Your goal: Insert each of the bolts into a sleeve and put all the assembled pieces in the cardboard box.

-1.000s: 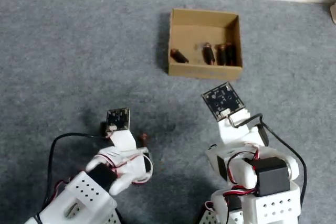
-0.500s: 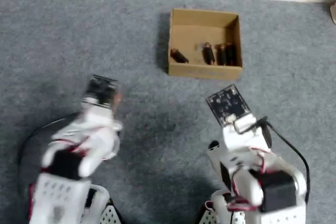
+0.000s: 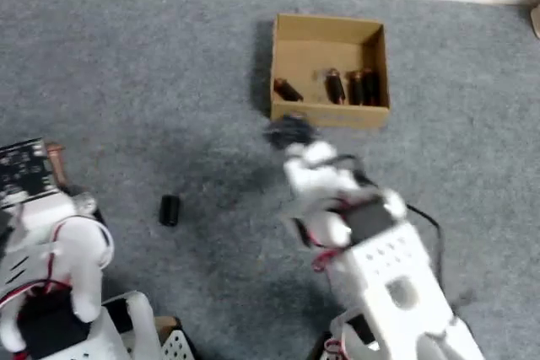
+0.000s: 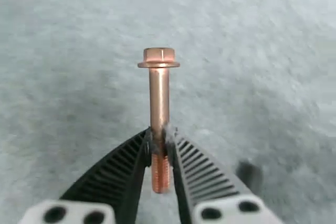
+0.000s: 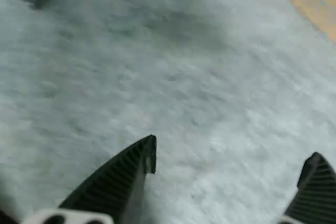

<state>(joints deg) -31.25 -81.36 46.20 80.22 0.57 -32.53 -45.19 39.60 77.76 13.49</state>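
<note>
A grey carpet [image 3: 126,56] covers the whole work surface. In the high view the right arm [image 3: 371,242] rises from 5 o'clock and stretches toward 12, while the left arm [image 3: 51,250] stands at the 8 o'clock edge.

The cardboard box [image 3: 329,115] sits between 12 and 1 o'clock, open on top. Four dark assembled pieces [image 3: 335,85] lie on its floor, one toward its 9 o'clock wall and three side by side toward 3 o'clock.

The right gripper [image 5: 233,158] has its jaws spread wide with nothing between them and bare carpet beneath. Seen from above, it hangs just outside the box's 7 o'clock corner.

The left gripper [image 4: 159,136] is clamped on the threaded end of a copper bolt [image 4: 159,93]. The shank sticks out past the fingertips and ends in a flanged hex head. From above, the bolt shows at the 9 o'clock edge, beside the left arm's wrist board.

A black sleeve [image 3: 170,209] lies on the carpet at 8 o'clock, between the two arms and nearer the left one. It is well apart from the box and touches nothing.
</note>
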